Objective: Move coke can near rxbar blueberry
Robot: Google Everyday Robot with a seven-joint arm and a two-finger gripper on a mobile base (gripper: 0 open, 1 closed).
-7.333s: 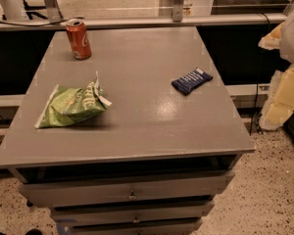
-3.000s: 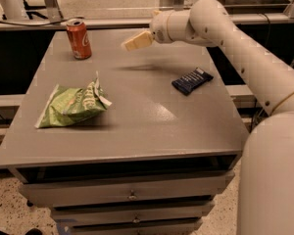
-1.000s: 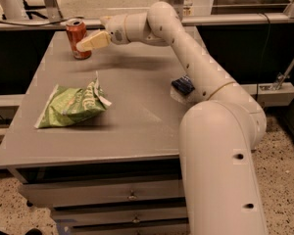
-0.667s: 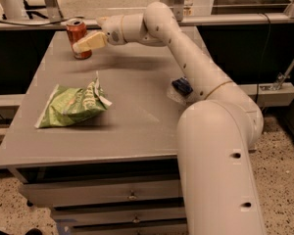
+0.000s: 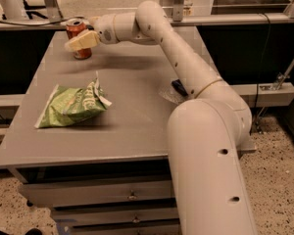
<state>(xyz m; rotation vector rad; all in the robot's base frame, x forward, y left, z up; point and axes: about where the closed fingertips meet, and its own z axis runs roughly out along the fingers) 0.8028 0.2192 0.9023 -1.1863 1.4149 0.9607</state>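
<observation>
The coke can (image 5: pixel 74 29), red with a silver top, stands upright at the table's far left corner. My gripper (image 5: pixel 77 40) has reached across the table to it and covers the can's middle from the front, at the can's height. The rxbar blueberry (image 5: pixel 179 87) lies on the right side of the table. Only a small dark end of it shows, and my arm hides the rest. The can and the bar are far apart.
A green chip bag (image 5: pixel 71 104) lies on the left middle of the grey table (image 5: pixel 132 131). My arm stretches from the front right across the table's right half. Drawers sit below the front edge. A rail runs behind the table.
My gripper has moved from the back middle of the table leftward to the coke can and now sits right at it. The can, bag and bar have not moved.
</observation>
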